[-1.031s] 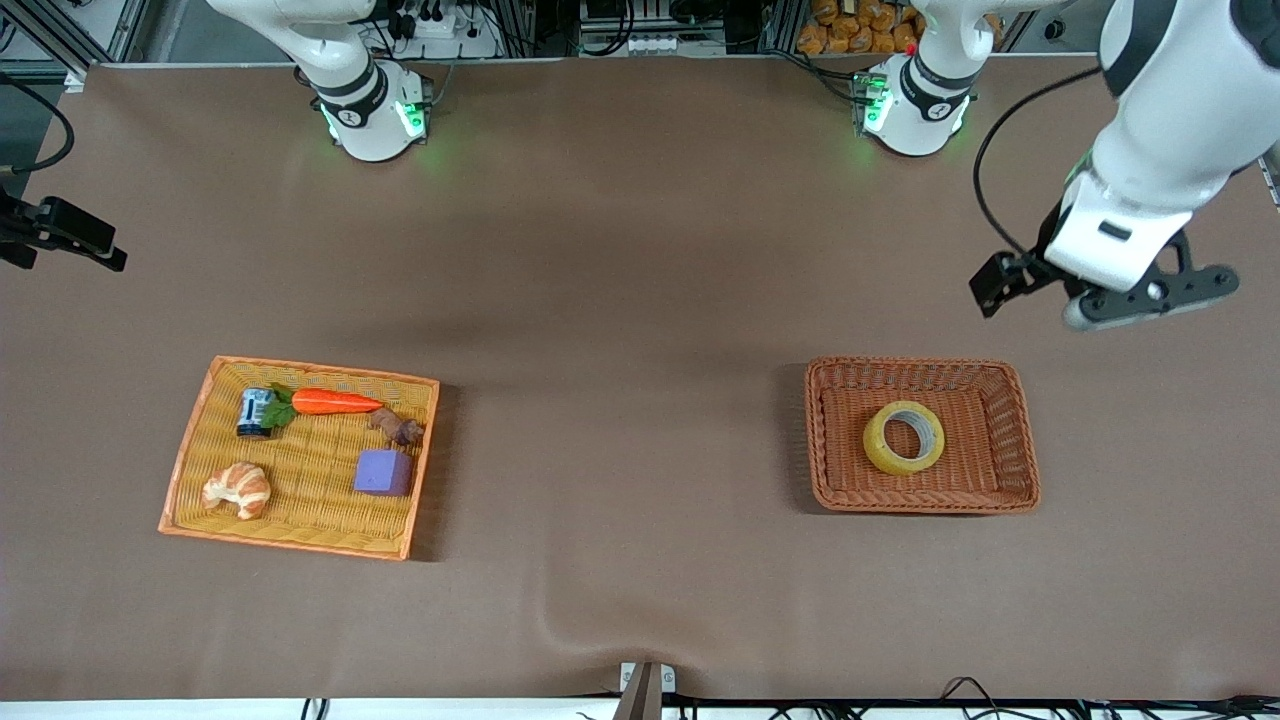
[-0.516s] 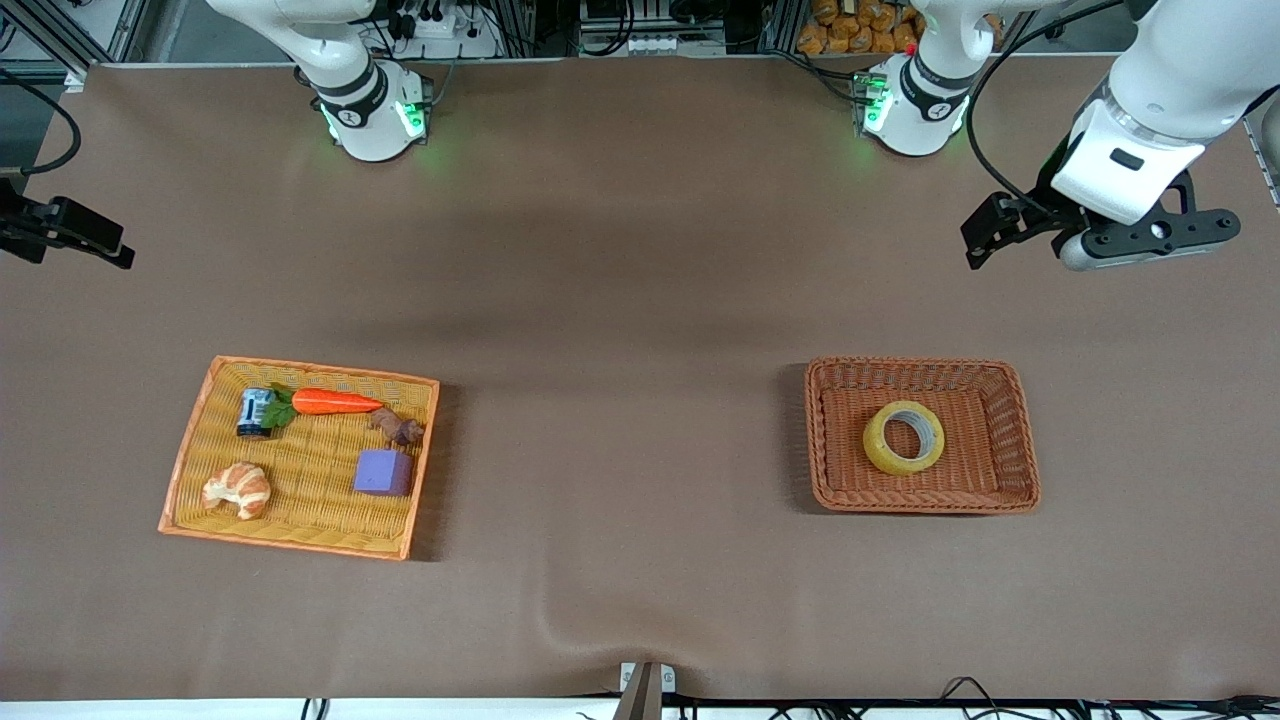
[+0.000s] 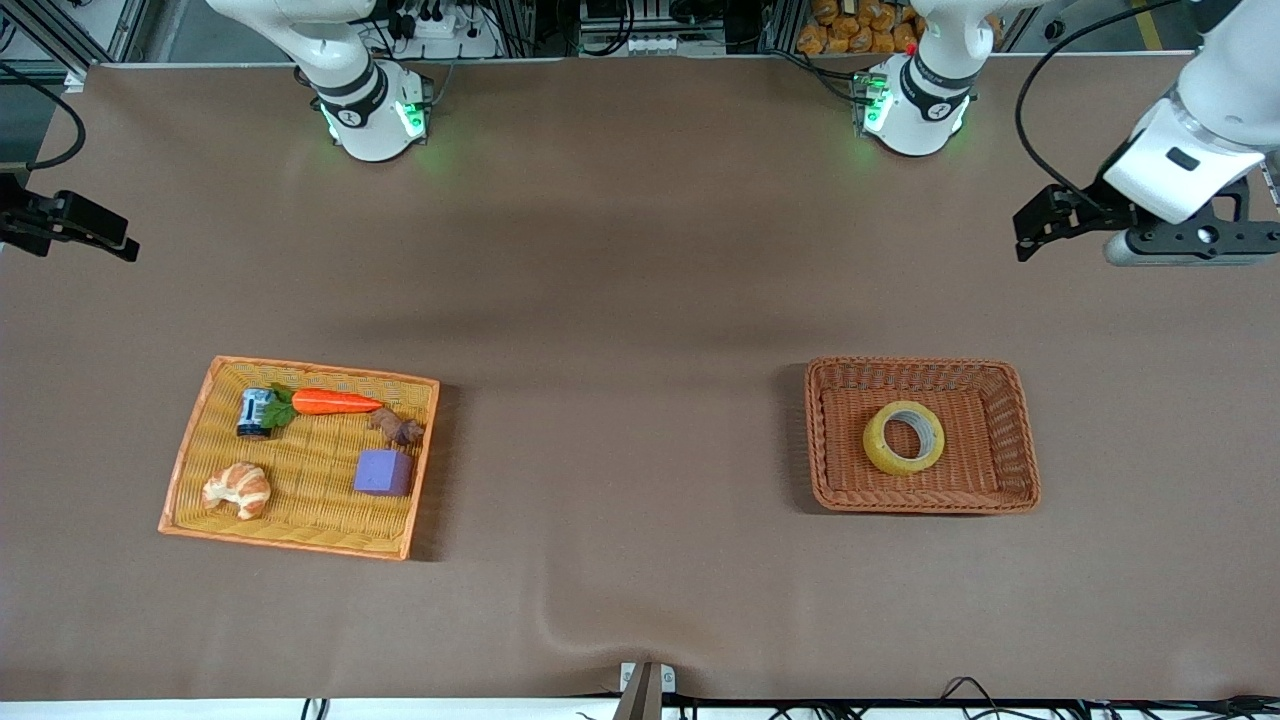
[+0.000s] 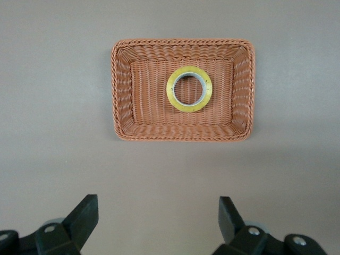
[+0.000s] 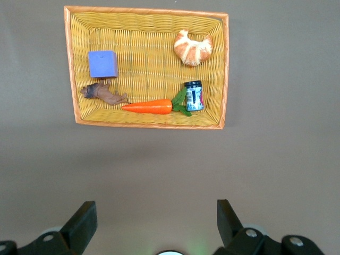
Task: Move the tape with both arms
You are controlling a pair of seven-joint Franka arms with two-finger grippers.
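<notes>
The tape (image 3: 903, 437), a yellowish roll with a grey-white core, lies flat in the brown wicker basket (image 3: 1015, 440) toward the left arm's end of the table. It also shows in the left wrist view (image 4: 189, 88), inside the basket (image 4: 123, 90). My left gripper (image 3: 1040, 222) is open and empty, raised over bare table near the left arm's end, apart from the basket; its open jaws show in the left wrist view (image 4: 158, 204). My right gripper (image 3: 88, 232) is open and empty, raised at the right arm's end of the table; its open jaws show in the right wrist view (image 5: 156, 210).
A yellow wicker tray (image 3: 190, 450) toward the right arm's end holds a croissant (image 3: 237, 489), a purple cube (image 3: 382, 472), a carrot (image 3: 335, 402), a small can (image 3: 254, 411) and a brown piece (image 3: 398, 428). Brown cloth covers the table between tray and basket.
My left gripper has risen and swung toward the left arm's end of the table, away from the basket. The right gripper has shifted slightly. The tape has not moved.
</notes>
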